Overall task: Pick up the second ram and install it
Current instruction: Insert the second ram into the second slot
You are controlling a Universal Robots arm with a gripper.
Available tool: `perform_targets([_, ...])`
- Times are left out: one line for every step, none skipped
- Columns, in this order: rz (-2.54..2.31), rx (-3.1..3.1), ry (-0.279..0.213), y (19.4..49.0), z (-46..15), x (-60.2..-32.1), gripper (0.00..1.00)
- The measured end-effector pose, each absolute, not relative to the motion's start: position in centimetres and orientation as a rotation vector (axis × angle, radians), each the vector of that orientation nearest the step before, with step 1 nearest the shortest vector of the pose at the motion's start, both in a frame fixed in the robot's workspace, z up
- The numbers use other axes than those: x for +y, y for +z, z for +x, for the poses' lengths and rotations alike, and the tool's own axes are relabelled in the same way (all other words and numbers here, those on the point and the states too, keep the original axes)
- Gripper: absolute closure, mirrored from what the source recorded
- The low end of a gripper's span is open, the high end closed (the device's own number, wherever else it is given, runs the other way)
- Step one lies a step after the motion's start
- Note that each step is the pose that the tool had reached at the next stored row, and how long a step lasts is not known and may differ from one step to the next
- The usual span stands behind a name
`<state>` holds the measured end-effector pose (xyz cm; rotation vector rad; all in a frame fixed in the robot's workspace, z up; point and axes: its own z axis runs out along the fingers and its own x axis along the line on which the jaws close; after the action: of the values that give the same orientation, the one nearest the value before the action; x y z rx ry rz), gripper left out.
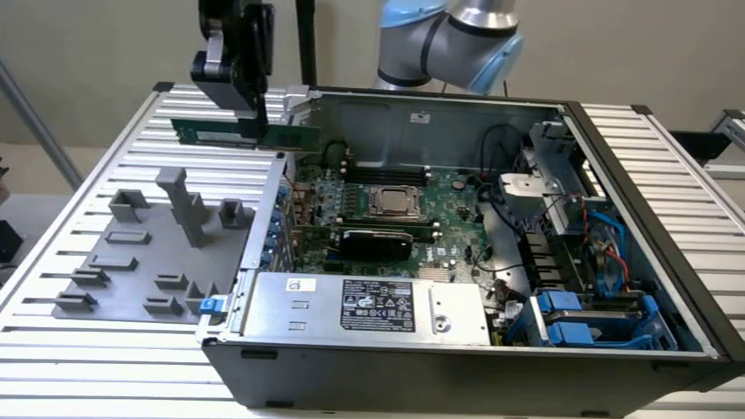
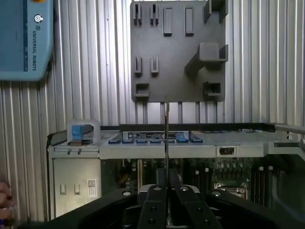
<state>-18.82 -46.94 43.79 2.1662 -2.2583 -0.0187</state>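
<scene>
The second ram (image 1: pixel 247 133), a long thin green board, hangs level in the air over the back-left corner of the open computer case (image 1: pixel 466 349). My gripper (image 1: pixel 250 122) is shut on its middle from above. In the wrist view the stick (image 2: pixel 166 138) shows edge-on as a thin line rising from between the black fingers (image 2: pixel 155 195). Below it lie the case's side wall and the green motherboard (image 1: pixel 396 209) with its long black slots (image 1: pixel 390 170).
A grey holder plate (image 1: pixel 152 253) with upright blocks lies on the ribbed table at the exterior view's left of the case. Inside the case are a power supply (image 1: pixel 361 301), a processor socket (image 1: pixel 396 201) and cables with blue drive bays (image 1: pixel 582 314).
</scene>
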Motion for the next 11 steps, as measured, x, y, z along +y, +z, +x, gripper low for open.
perform_targets([2.166, -2.258, -0.019, 43.8, -18.4, -46.9, 1.0])
perform_targets([2.166, -2.258, -0.019, 43.8, -17.9, -46.9, 1.0])
perform_targets([2.166, -2.258, -0.019, 43.8, -17.5, -46.9, 1.0])
perform_targets([2.166, -2.258, -0.019, 43.8, -17.0, -46.9, 1.0])
perform_targets([2.166, -2.258, -0.019, 43.7, -16.5, -46.9, 1.0])
perform_targets([2.166, -2.258, -0.019, 43.7, -16.1, -46.9, 1.0])
perform_targets([2.166, -2.258, -0.019, 43.7, -15.6, -46.8, 1.0])
perform_targets([2.166, -2.258, -0.019, 43.6, -15.2, -46.8, 1.0])
perform_targets([2.166, -2.258, -0.019, 43.5, -14.7, -46.7, 1.0])
perform_targets([2.166, -2.258, -0.019, 43.4, -14.3, -46.6, 1.0])
perform_targets([2.166, -2.258, -0.019, 43.3, -13.8, -46.5, 1.0])
